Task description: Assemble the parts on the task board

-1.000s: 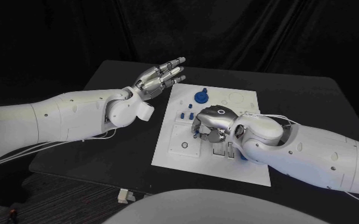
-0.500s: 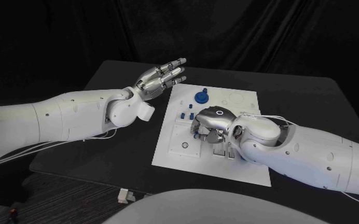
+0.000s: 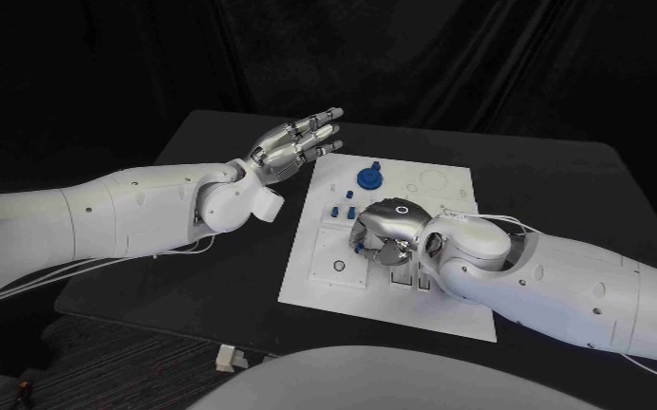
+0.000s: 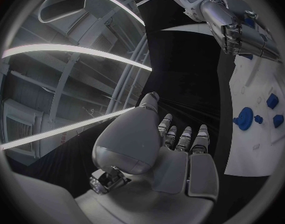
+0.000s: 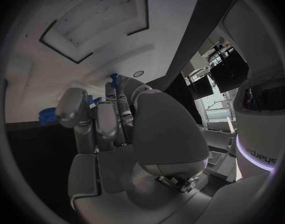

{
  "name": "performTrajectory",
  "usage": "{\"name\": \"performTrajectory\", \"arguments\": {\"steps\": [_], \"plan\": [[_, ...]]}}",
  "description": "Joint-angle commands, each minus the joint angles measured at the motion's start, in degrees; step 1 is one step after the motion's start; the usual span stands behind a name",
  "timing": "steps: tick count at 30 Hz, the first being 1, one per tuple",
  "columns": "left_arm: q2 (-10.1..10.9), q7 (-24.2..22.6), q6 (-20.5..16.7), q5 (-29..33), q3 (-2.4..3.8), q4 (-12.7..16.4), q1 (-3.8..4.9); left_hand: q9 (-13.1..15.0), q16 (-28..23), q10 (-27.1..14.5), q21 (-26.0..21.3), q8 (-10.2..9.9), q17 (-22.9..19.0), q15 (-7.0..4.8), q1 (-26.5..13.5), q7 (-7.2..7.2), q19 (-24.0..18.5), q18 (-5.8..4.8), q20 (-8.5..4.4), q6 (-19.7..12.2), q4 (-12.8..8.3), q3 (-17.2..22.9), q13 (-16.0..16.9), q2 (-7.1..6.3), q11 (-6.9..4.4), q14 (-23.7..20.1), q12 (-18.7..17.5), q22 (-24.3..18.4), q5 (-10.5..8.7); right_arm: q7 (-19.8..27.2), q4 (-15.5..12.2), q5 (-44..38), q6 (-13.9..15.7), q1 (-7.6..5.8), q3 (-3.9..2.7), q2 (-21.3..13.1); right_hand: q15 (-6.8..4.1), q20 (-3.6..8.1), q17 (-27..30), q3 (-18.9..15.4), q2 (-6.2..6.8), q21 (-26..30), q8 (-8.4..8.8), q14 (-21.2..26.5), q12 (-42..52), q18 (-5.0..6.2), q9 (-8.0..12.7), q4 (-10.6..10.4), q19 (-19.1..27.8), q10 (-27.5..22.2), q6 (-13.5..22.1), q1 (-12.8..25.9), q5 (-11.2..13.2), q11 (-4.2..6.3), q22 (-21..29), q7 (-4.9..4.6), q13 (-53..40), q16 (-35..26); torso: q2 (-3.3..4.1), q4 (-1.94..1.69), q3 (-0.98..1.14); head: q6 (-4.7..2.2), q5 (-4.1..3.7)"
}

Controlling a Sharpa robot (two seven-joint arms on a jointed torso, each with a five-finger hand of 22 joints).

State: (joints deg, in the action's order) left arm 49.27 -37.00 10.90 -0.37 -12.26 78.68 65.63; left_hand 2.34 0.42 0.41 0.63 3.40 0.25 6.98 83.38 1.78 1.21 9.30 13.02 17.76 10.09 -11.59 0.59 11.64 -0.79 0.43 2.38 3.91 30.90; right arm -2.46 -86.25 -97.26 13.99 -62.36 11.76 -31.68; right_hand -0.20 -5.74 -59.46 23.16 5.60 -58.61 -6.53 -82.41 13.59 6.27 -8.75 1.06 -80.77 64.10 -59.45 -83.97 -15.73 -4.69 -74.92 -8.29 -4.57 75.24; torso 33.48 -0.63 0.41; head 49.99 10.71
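Right hand working a small blue part at board centre; left hand idling clear.

Right hand is curling over the task board, seemingly pinching a small blue peg for seating. Left hand is hovering open, empty, off the board's 10 o'clock corner, probably to stay clear. Blue round part is sitting near 12 o'clock.

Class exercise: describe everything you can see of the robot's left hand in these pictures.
The left hand is silver and metallic-looking, with segmented fingers on a white arm. It is held above the black table, just off the task board's far left corner, fingers straight and slightly apart, pointing to the right. It holds nothing and touches nothing.
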Motion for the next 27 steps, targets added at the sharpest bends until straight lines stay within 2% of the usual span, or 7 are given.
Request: {"name": "performTrajectory", "arguments": {"steps": [1,5,10,11,13,17,27], "plan": [[-0.2,-0.4,1.0,0.2,0.06,0.0,-0.13,0.1,0.2,0.0,0.2,0.2,0.1,0.27,0.3,0.08,0.0,0.88,0.37,0.3,-0.4,-0.1,0.0,0.42,0.38,0.0,0.2,0.0,0.28,-1.0,0.1,-0.4,-0.7,0.34,0.11,0.0,-0.16,0.37,0.1,0.0,0.07,0.1,0.33,-0.2,0.3,-0.36,0.1,0.4,-0.1,0.6,0.4,-0.5,-0.3,0.25,-7.3,0.01,-0.1,-0.1,0.04,0.01,0.00,0.01,-0.11],[-0.2,-0.4,1.1,0.2,0.06,-0.1,-0.24,0.1,0.2,0.0,0.2,0.2,0.1,0.30,0.3,0.11,0.0,0.88,0.39,0.4,-0.4,-0.1,0.0,0.45,0.41,0.0,0.2,0.1,0.30,-0.8,0.1,-0.4,-0.7,0.39,0.11,0.0,-0.01,0.31,0.4,-0.1,0.29,0.5,0.66,-0.1,0.0,-0.30,0.1,0.3,0.1,0.1,0.8,-0.2,-0.1,0.03,-7.1,-0.19,0.0,-0.3,0.01,0.01,0.00,0.01,-0.06],[-0.3,-0.4,1.2,0.2,0.06,-0.2,-0.37,0.1,0.2,0.0,0.2,0.2,0.1,0.32,0.3,0.13,0.0,0.89,0.40,0.3,-0.4,-0.1,0.0,0.48,0.43,0.0,0.2,0.1,0.31,-0.3,0.2,-0.4,-0.7,0.42,0.11,0.0,1.61,-0.76,1.7,-1.0,1.78,2.9,3.02,0.8,-2.4,-0.07,1.1,-1.4,1.2,-5.9,5.7,2.2,3.1,-1.73,-6.5,-1.64,0.7,-1.0,-0.01,0.00,-0.01,0.01,0.13],[-0.3,-0.4,1.2,0.2,0.06,-0.2,-0.38,0.1,0.2,0.0,0.2,0.2,0.1,0.33,0.3,0.13,0.0,0.89,0.40,0.3,-0.4,-0.1,0.0,0.49,0.44,0.0,0.2,0.1,0.31,-0.2,0.2,-0.4,-0.7,0.42,0.11,0.0,1.70,-0.93,1.8,-1.2,2.01,3.2,3.00,0.9,-2.7,-0.02,1.4,-1.5,1.4,-7.0,7.0,2.4,3.5,-1.92,-6.4,-1.43,0.8,-1.1,-0.02,0.01,-0.01,0.01,0.16],[-0.3,-0.4,1.2,0.2,0.06,-0.3,-0.42,0.1,0.2,0.0,0.2,0.2,0.1,0.33,0.3,0.13,0.0,0.89,0.40,0.3,-0.4,-0.1,0.0,0.49,0.44,0.0,0.2,0.1,0.31,0.1,0.3,-0.4,-0.7,0.43,0.11,0.0,2.24,-1.62,2.4,-2.5,2.32,4.3,2.91,1.5,-3.6,0.15,2.4,-2.0,1.9,-10.9,11.0,2.7,4.8,-2.64,-6.1,0.33,0.8,-1.3,-0.01,0.02,0.00,0.01,0.24],[-0.4,-0.3,1.3,0.2,0.06,-0.4,-0.50,0.1,0.2,0.0,0.2,0.2,0.1,0.33,0.3,0.13,0.0,0.89,0.40,0.3,-0.4,-0.1,0.0,0.49,0.44,0.0,0.2,0.1,0.31,0.8,0.2,-0.4,-0.5,0.43,0.11,-0.2,2.47,-2.20,3.7,-6.4,2.29,6.7,2.74,2.6,-4.1,0.67,3.3,-3.2,3.0,-17.5,14.2,2.6,6.8,-3.26,-5.6,1.26,0.8,-1.9,-0.02,0.01,-0.01,0.01,0.24],[-0.1,-0.3,1.3,0.2,0.06,-0.5,-0.63,0.0,0.2,0.0,0.2,0.3,0.1,0.36,0.3,0.16,0.1,0.89,0.43,0.3,-0.5,-0.1,0.0,0.52,0.46,0.0,0.1,0.2,0.30,3.0,-2.6,1.5,4.4,-0.67,0.10,-4.3,3.00,-2.65,4.7,-13.0,2.66,8.7,2.24,3.7,0.2,0.97,4.0,-9.8,3.9,-22.3,15.0,-0.5,8.5,-3.73,-5.2,1.40,0.4,-1.9,-0.02,0.01,0.00,0.01,0.51]]}}
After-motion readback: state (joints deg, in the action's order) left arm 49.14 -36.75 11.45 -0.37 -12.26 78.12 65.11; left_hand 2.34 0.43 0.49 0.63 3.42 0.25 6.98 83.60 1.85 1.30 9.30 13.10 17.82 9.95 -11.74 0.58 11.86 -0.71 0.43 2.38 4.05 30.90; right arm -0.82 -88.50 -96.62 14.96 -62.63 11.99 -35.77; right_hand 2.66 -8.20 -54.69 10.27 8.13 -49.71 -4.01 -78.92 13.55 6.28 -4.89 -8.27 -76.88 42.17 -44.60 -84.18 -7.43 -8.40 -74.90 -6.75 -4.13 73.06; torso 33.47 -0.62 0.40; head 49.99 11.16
